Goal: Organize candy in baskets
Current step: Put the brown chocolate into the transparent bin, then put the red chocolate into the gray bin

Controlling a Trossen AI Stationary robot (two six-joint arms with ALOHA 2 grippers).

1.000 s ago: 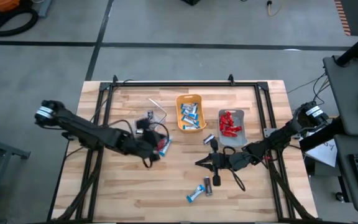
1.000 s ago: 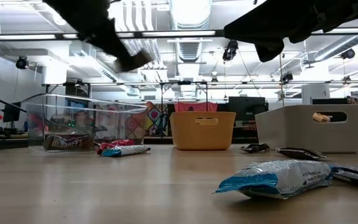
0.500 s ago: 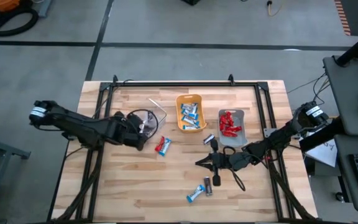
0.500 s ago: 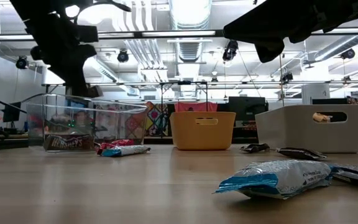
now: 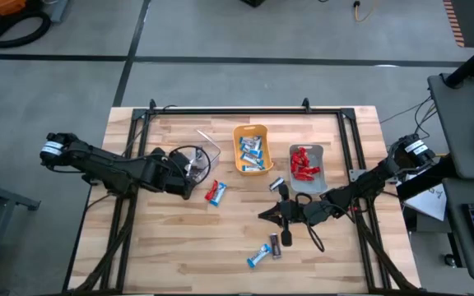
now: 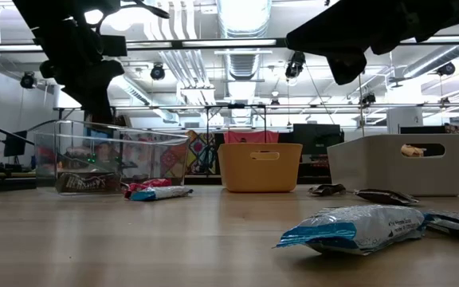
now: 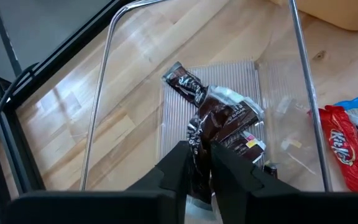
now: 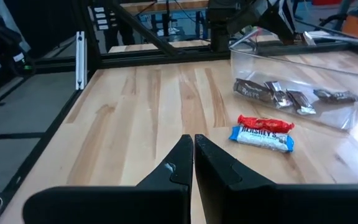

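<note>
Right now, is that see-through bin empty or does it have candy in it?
Not empty. The clear bin holds several dark-wrapped candies on its floor; the left hand hovers above them.

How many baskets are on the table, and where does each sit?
3. The clear plastic basket sits at left under the left gripper, the orange basket in the middle, and the grey basket to its right.

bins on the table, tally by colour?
clear bin: 1
orange bin: 1
grey bin: 1
Total: 3
</note>
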